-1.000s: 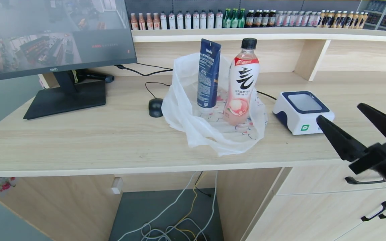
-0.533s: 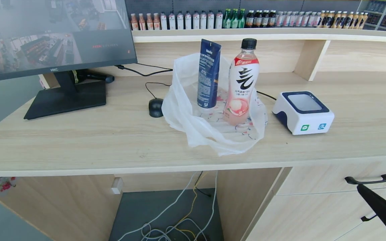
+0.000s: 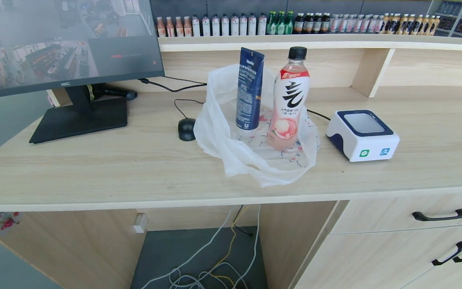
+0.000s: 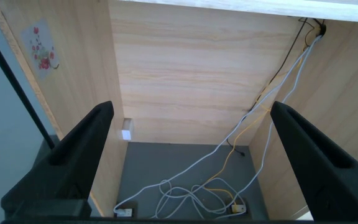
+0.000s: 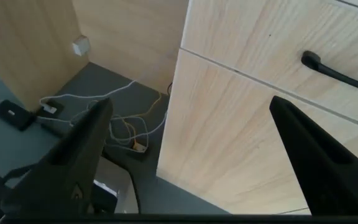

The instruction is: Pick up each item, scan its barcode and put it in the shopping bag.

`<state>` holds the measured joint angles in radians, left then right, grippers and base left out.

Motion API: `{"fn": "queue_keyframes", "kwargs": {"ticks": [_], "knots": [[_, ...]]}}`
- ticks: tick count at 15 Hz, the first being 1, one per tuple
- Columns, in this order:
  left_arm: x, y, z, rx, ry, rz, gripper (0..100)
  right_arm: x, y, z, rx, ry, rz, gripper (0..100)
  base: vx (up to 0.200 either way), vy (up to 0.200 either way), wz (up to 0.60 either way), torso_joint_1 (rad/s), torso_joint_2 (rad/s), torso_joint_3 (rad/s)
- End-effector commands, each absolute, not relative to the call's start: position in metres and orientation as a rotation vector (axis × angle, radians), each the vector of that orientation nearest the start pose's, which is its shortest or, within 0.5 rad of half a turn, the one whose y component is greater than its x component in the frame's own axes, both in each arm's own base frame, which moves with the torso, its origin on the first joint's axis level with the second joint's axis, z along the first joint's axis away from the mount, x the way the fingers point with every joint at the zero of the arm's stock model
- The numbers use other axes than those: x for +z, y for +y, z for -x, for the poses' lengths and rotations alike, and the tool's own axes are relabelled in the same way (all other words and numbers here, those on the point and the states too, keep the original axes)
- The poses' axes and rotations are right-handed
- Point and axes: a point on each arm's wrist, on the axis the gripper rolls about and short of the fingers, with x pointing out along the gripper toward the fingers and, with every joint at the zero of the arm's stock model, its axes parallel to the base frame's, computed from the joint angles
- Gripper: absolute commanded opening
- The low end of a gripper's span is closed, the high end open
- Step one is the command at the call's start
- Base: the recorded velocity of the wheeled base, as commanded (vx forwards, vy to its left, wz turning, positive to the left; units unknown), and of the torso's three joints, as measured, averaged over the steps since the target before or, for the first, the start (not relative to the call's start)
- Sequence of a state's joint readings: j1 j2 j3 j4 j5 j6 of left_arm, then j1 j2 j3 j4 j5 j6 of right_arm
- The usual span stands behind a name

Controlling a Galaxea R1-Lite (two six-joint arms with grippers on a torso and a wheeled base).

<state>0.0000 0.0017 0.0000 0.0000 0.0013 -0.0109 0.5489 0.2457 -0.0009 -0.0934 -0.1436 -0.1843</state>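
Observation:
A white shopping bag (image 3: pixel 251 156) lies open on the wooden counter (image 3: pixel 94 168). Inside it stand a dark blue tube (image 3: pixel 249 90) and a pink drink bottle (image 3: pixel 289 100) with a black cap, both upright. To the right of the bag sits the white and blue barcode scanner (image 3: pixel 361 134). My left gripper (image 4: pixel 191 143) hangs open below the counter, facing the knee space with its cables (image 4: pixel 229 180). My right gripper (image 5: pixel 188 149) is open too, low down in front of the drawer fronts (image 5: pixel 260 106), holding nothing.
A monitor (image 3: pixel 62 44) on a black stand occupies the counter's left, with a black mouse (image 3: pixel 186 129) beside the bag. A raised shelf (image 3: pixel 319 40) with bottles runs along the back. Drawers with black handles (image 3: pixel 439 216) sit below right.
My right gripper dropped from beside the scanner, down past the drawers and out of the head view. The items in the bag have not moved.

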Motion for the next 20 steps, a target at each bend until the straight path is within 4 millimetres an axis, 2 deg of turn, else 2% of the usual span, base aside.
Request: {"fn": "queue_keyframes", "kwargs": {"ticks": [1, 4, 7, 9, 10, 14, 18, 20], "knots": [[0.076, 0.0, 0.023, 0.002, 0.002, 0.012, 100, 0.085, -0.008, 0.006, 0.431, 0.094, 0.139, 100, 0.0, 0.0, 0.0, 0.0, 0.0, 0.0], [0.076, 0.0, 0.023, 0.002, 0.002, 0.012, 100, 0.085, -0.007, 0.005, 0.438, 0.116, 0.112, 100, 0.0, 0.0, 0.0, 0.0, 0.0, 0.0], [0.076, 0.0, 0.023, 0.003, 0.002, 0.012, 100, 0.083, -0.008, 0.01, 0.659, 0.074, 0.157, 100, 0.0, 0.0, 0.0, 0.0, 0.0, 0.0], [0.076, 0.0, 0.023, 0.003, 0.002, 0.014, 100, 0.084, -0.008, 0.011, 0.579, 0.092, 0.16, 100, 0.0, 0.0, 0.0, 0.0, 0.0, 0.0], [0.076, 0.0, 0.023, 0.003, 0.002, 0.014, 100, 0.085, -0.005, 0.012, 0.4, 0.113, 0.152, 100, 0.0, 0.0, 0.0, 0.0, 0.0, 0.0], [0.076, 0.0, 0.023, 0.003, 0.002, 0.017, 100, 0.084, -0.001, 0.014, 0.06, 0.121, 0.129, 100, 0.0, 0.0, 0.0, 0.0, 0.0, 0.0], [0.076, 0.0, 0.023, 0.003, 0.002, 0.018, 100, 0.083, -0.001, 0.018, 0.05, 0.071, 0.102, 100, 0.0, 0.0, 0.0, 0.0, 0.0, 0.0], [0.076, 0.0, 0.023, 0.003, 0.002, 0.017, 100, 0.077, -0.001, 0.017, 0.064, 0.088, 0.027, 100, 0.0, 0.0, 0.0, 0.0, 0.0, 0.0]]}}
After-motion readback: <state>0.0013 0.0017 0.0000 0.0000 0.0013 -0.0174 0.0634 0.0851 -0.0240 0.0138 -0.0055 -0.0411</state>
